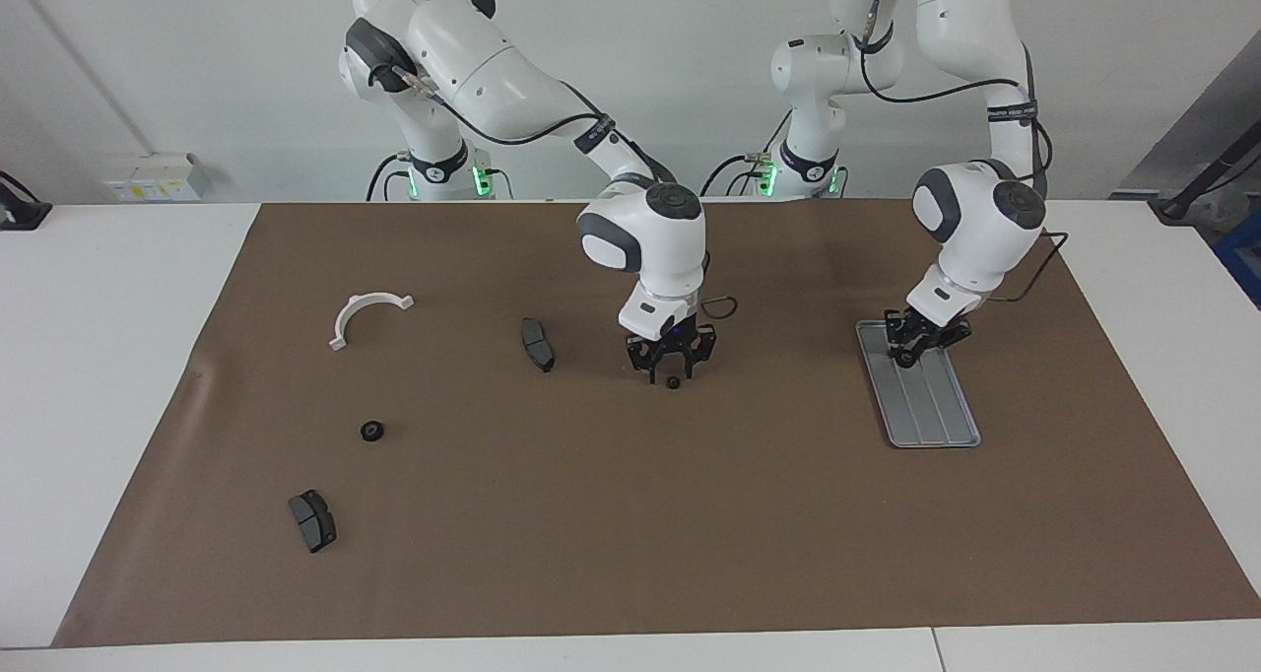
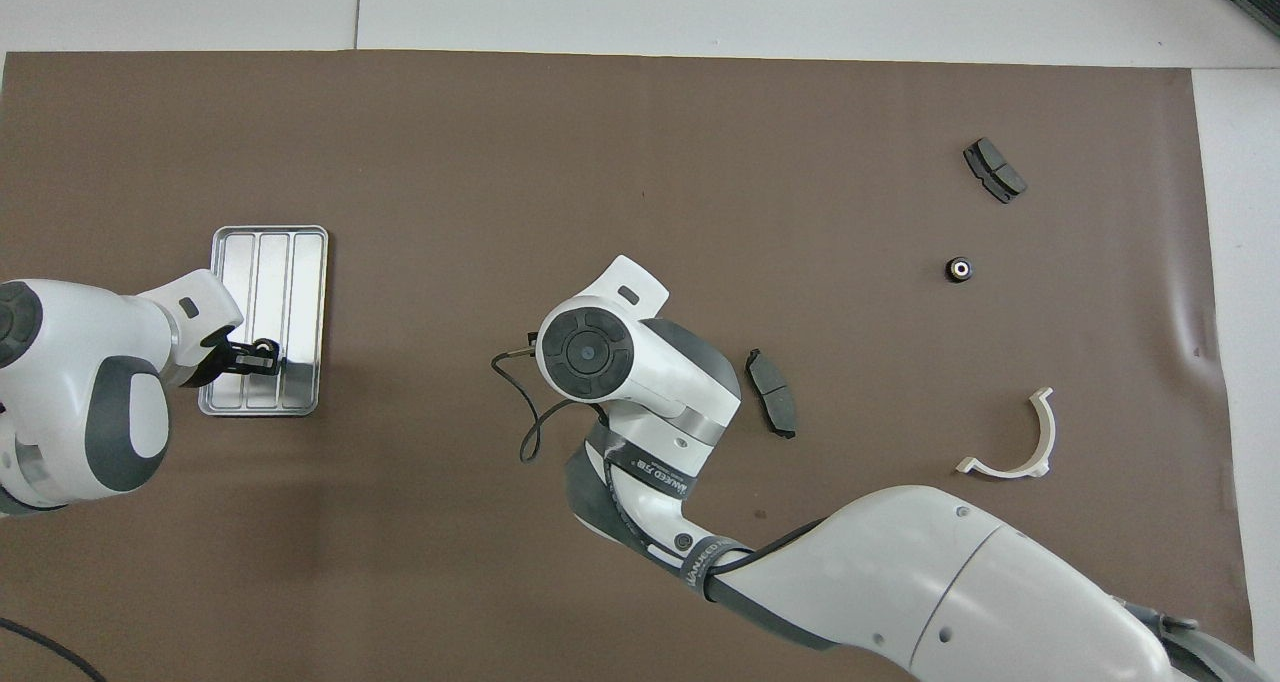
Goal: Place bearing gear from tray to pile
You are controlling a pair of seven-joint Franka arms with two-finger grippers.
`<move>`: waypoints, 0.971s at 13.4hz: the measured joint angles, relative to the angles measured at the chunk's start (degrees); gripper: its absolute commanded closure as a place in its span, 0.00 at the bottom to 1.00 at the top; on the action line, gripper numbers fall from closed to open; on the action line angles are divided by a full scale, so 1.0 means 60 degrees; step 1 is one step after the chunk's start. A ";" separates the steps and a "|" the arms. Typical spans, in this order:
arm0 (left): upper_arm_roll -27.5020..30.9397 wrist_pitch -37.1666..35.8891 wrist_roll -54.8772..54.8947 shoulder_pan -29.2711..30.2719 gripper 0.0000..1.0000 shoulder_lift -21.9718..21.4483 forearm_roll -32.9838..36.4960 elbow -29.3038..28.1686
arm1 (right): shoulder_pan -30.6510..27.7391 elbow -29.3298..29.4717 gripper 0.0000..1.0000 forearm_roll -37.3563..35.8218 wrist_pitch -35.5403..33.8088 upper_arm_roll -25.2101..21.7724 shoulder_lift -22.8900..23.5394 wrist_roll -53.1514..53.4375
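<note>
Overhead view: bearing gear between left gripper jaws, over tray.

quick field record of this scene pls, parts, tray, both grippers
tray: on brown mat, left arm's end
left gripper: shut on bearing gear, low over tray end nearer the robots
right gripper: mid-mat, down at a small gear
brake pads: one beside right gripper, one farthest from robots
loose gear: right arm's end
white bracket: right arm's end
</note>
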 measured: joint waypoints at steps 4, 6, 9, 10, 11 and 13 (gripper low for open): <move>-0.0078 -0.0273 -0.0484 -0.0028 0.84 0.0001 -0.0002 0.0674 | 0.0000 0.0009 0.63 -0.0006 0.0087 0.0000 0.0011 0.0000; -0.0120 -0.0963 -0.0980 -0.0176 0.84 0.0000 -0.0003 0.1219 | 0.0000 0.0012 0.78 -0.0006 0.0087 0.0000 0.0011 0.0000; -0.0169 -0.1426 -0.2349 -0.0953 0.84 0.0001 -0.0003 0.1553 | 0.0000 0.0025 1.00 -0.0007 0.0090 0.0001 0.0013 0.0049; -0.0181 -0.1472 -0.2876 -0.1283 0.84 0.0001 -0.0003 0.1559 | -0.0001 0.0026 1.00 -0.0007 0.0090 0.0000 0.0014 0.0070; -0.0190 -0.1505 -0.3501 -0.1644 0.84 0.0002 -0.0003 0.1559 | -0.0001 0.0027 1.00 -0.0007 0.0090 0.0000 0.0014 0.0093; -0.0207 -0.1518 -0.4687 -0.2333 0.84 0.0001 -0.0003 0.1560 | -0.0003 0.0105 1.00 -0.0007 0.0090 -0.0002 0.0016 0.0129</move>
